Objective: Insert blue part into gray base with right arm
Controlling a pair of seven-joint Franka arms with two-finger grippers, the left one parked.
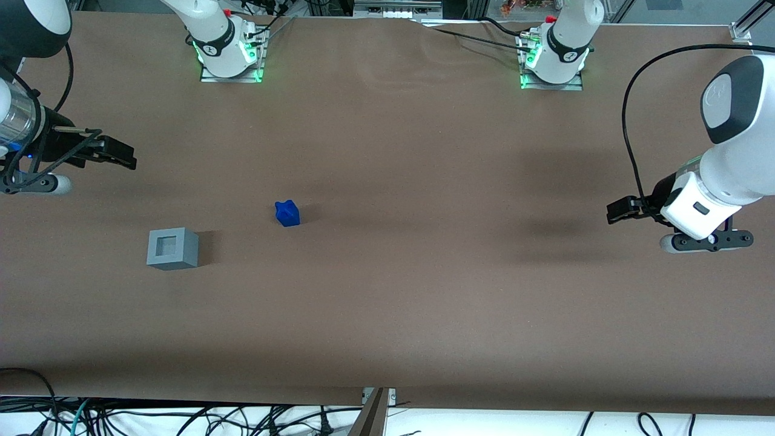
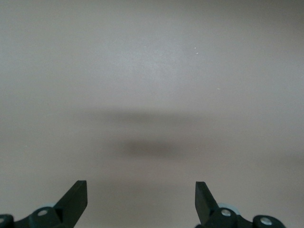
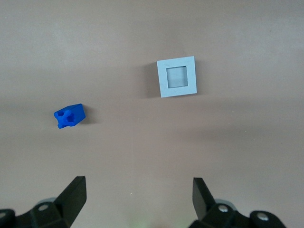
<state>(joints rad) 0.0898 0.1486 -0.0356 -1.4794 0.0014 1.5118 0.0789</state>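
Note:
The blue part (image 1: 287, 214) lies on the brown table, apart from the gray base (image 1: 172, 248), which stands upright with its square recess facing up, a little nearer the front camera. My right gripper (image 1: 124, 157) hangs above the table at the working arm's end, farther from the front camera than both pieces and touching neither. In the right wrist view the gripper (image 3: 138, 185) is open and empty, with the blue part (image 3: 69, 116) and the gray base (image 3: 177, 77) both in sight on the table.
Two arm mounts with green lights (image 1: 229, 57) (image 1: 552, 63) stand along the table's edge farthest from the front camera. Loose cables (image 1: 181, 418) lie below the table's front edge (image 1: 387, 396).

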